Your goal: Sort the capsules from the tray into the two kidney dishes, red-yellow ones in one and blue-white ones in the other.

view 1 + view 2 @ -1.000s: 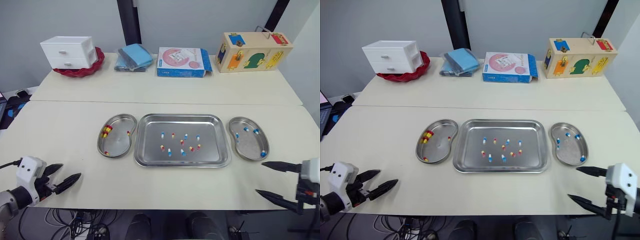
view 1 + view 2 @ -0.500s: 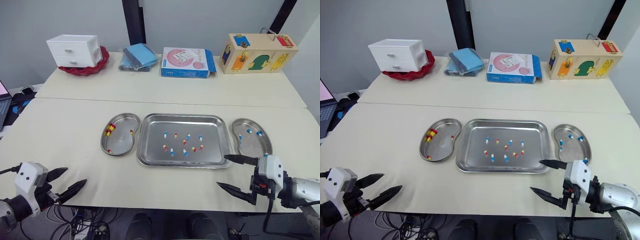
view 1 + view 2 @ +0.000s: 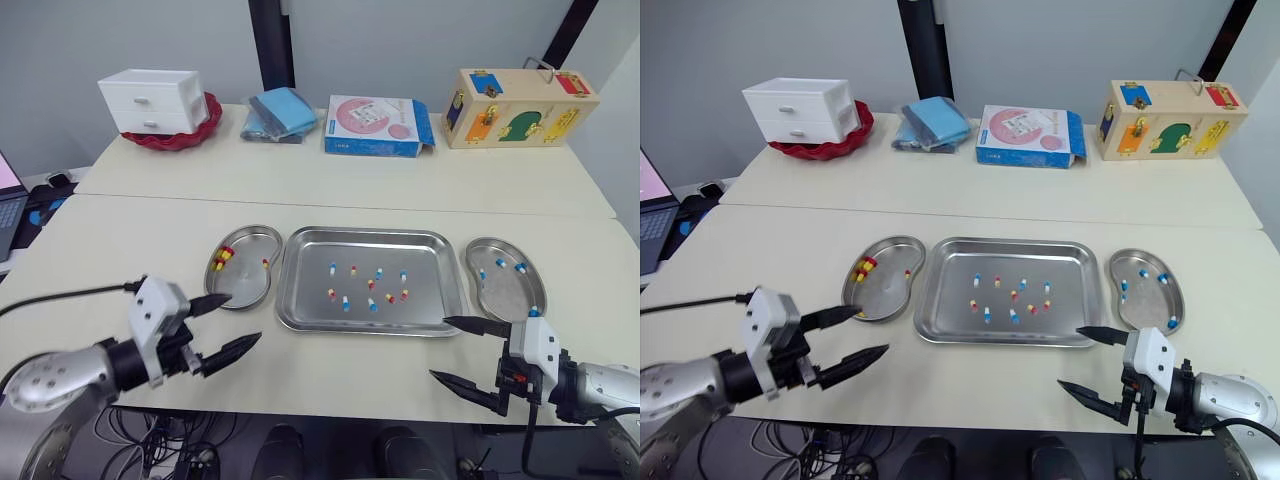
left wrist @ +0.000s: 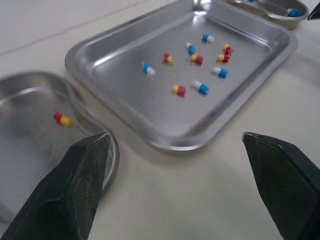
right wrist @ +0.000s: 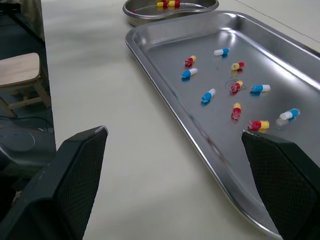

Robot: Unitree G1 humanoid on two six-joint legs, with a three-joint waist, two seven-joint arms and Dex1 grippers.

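In the lower left of the head view, the left gripper (image 3: pixel 241 319) hovered over bare table with its two black fingers spread wide and nothing between them, its upper tip just short of the left kidney dish (image 3: pixel 246 284). In the lower right, the right gripper (image 3: pixel 439 348) was likewise splayed and empty, its upper fingertip close to the near right corner of the tray (image 3: pixel 310 291).

Mid-frame, the tray sat between the two dishes. About ten capsules (image 3: pixel 371 305) lay scattered on its floor, red-yellow and blue-white mixed. The left dish held a few red-yellow ones (image 3: pixel 221 256). The right kidney dish (image 3: pixel 503 295) held several blue-white ones (image 3: pixel 519 267).

The sort looked partly done, and the step in hand seemed to be an approach for the next pick. That would call for lowering one gripper into the tray and closing on a single capsule without nudging those beside it.

Along the top of the frame stood a white drawer box (image 3: pixel 150 100) and a wooden puzzle box (image 3: pixel 521 94).
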